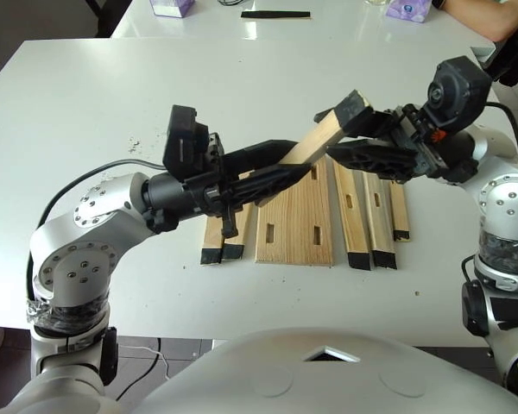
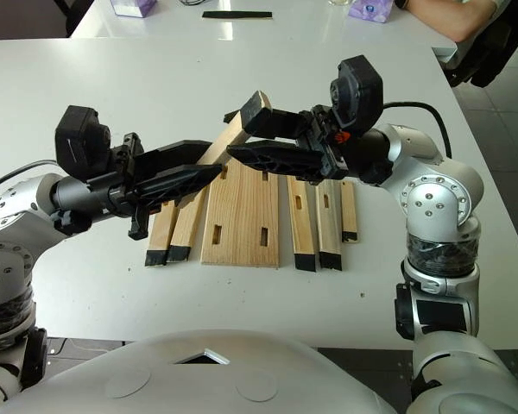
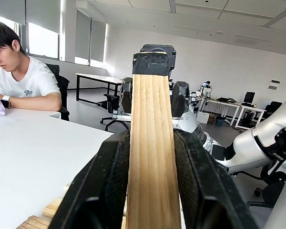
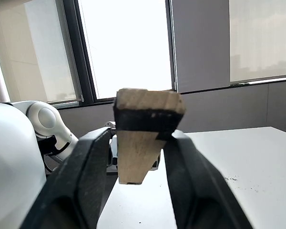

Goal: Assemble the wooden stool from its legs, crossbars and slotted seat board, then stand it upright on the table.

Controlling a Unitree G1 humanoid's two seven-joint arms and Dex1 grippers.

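A wooden leg point(image 1: 318, 138) with a black-capped end is held tilted in the air above the table. My left gripper point(image 1: 300, 157) is shut on its lower part, the fingers point(image 3: 112, 176) pressing both sides of the leg point(image 3: 152, 143). My right gripper point(image 1: 335, 136) is shut on the upper part, just under the black cap point(image 4: 148, 119). Flat on the table below lies the slotted seat board point(image 1: 295, 220). Two black-tipped pieces point(image 1: 224, 240) lie at its left and three more point(image 1: 369, 216) at its right.
The white table point(image 1: 86, 95) has open room to the left and at the back. A black strip point(image 1: 276, 14) and two purple packs point(image 1: 171, 7) point(image 1: 408, 9) lie on the far table. Small crumbs point(image 1: 138, 142) sit near my left arm.
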